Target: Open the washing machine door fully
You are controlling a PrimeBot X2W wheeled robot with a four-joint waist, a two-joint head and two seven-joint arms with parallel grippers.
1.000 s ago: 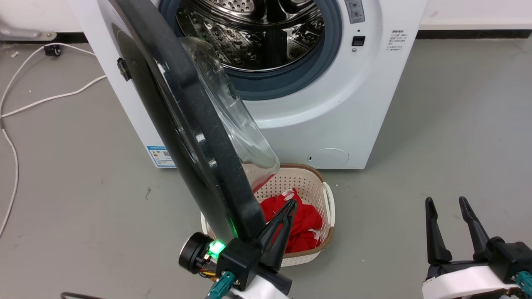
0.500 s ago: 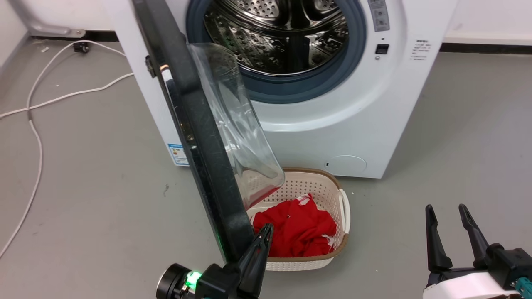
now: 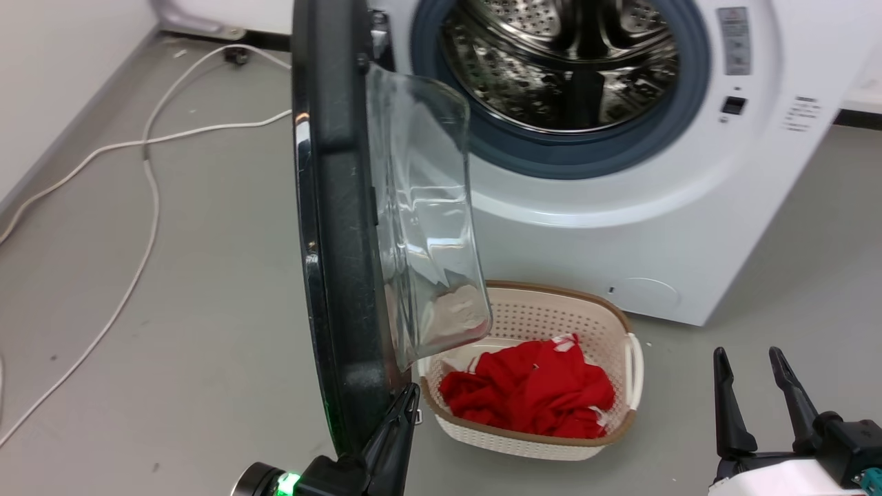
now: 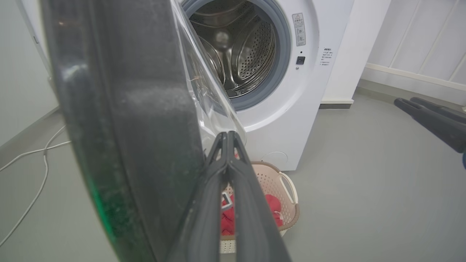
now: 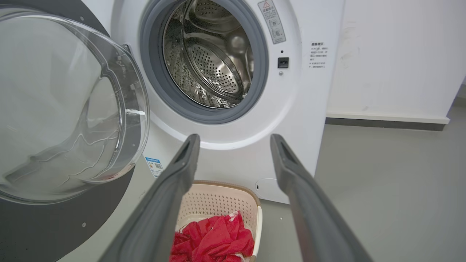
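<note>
In head view I get the large round glossy black door [image 3: 337, 275] edge-on at 11 o'clock, left end effector [image 3: 411, 391] closed at its lower rim. Right wrist view shows its inner face, right end effector [image 5: 235, 138] spread.

The left gripper [image 3: 411, 391] stood at the bottom edge of the head view, left of centre, its two dark fingers pressed together and pointing up, with a green light [image 3: 288, 482] glowing on its wrist below. The right gripper [image 3: 748, 357] sat in the lower right corner on its white forearm [image 3: 778, 479], fingers spread apart, pointing up and holding nothing.
</note>
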